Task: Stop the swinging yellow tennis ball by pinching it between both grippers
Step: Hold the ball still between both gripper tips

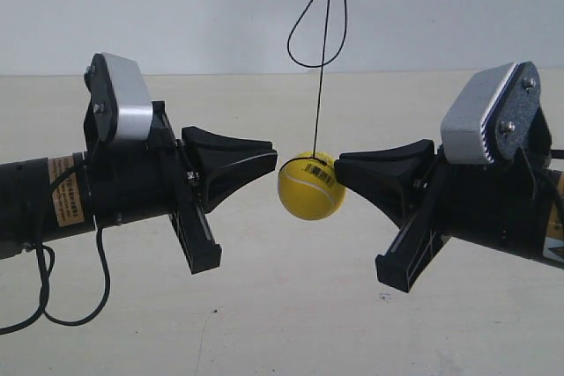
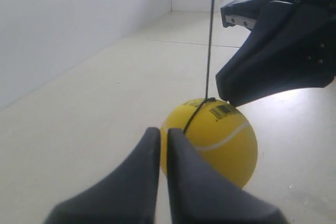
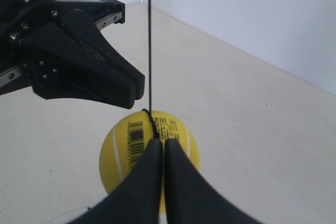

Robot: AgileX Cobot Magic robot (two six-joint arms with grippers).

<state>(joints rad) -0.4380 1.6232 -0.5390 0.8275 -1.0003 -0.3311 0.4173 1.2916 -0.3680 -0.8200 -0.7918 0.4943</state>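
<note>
The yellow tennis ball [image 1: 311, 187] hangs on a thin black cord [image 1: 322, 59] above the table, barcode sticker on top. The gripper [image 1: 271, 158] of the arm at the exterior view's left is shut, its tip just short of the ball's upper side. From the other side, the gripper [image 1: 340, 165] of the arm at the exterior view's right is also shut, tip at the ball. In the left wrist view my left gripper [image 2: 163, 132] is shut, with the ball [image 2: 223, 140] just beyond it. My right gripper [image 3: 163, 142] is shut beside the ball [image 3: 122, 156].
A pale beige table [image 1: 291, 323] lies below, with a white wall [image 1: 176, 6] behind. A black cable [image 1: 53, 301] droops from the arm at the exterior view's left. Each wrist view shows the opposite gripper beyond the ball [image 2: 278, 61] [image 3: 79, 64].
</note>
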